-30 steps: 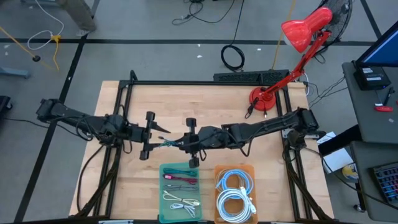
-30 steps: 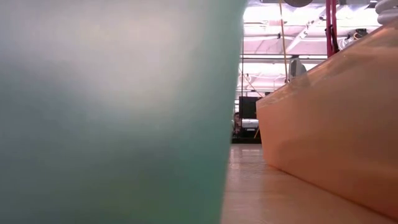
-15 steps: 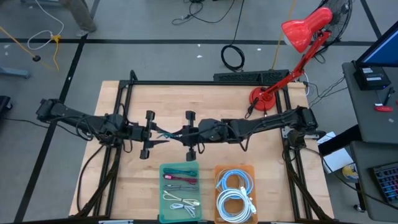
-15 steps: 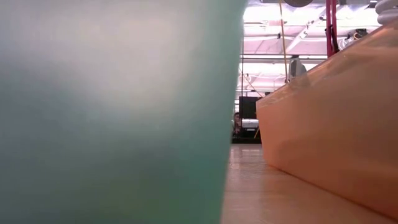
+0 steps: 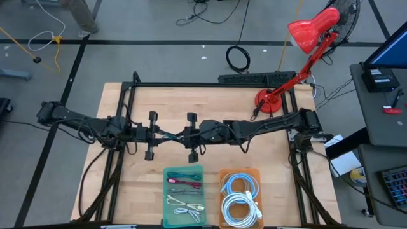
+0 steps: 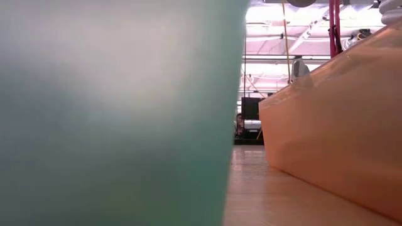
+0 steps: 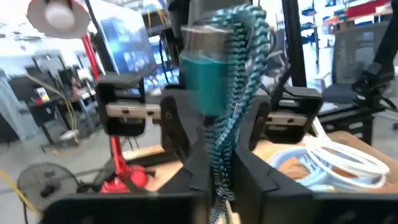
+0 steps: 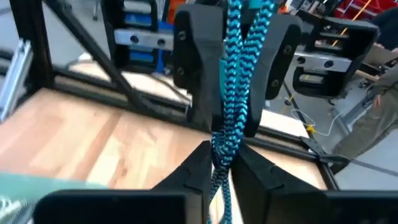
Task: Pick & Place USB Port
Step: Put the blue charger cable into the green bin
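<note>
Cable: teal-and-black braided cord (image 5: 170,135) with a smooth teal plug is hanging mid-air above the pale wooden bench (image 5: 127,191), between both grippers
Left gripper (image 5: 160,135): jaws are pinching the cord
Right gripper (image 5: 180,136): jaws are clamping it too

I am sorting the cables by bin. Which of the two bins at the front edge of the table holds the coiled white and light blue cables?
The orange bin, on the right. The teal bin beside it holds smaller red, green and white cables.
</note>
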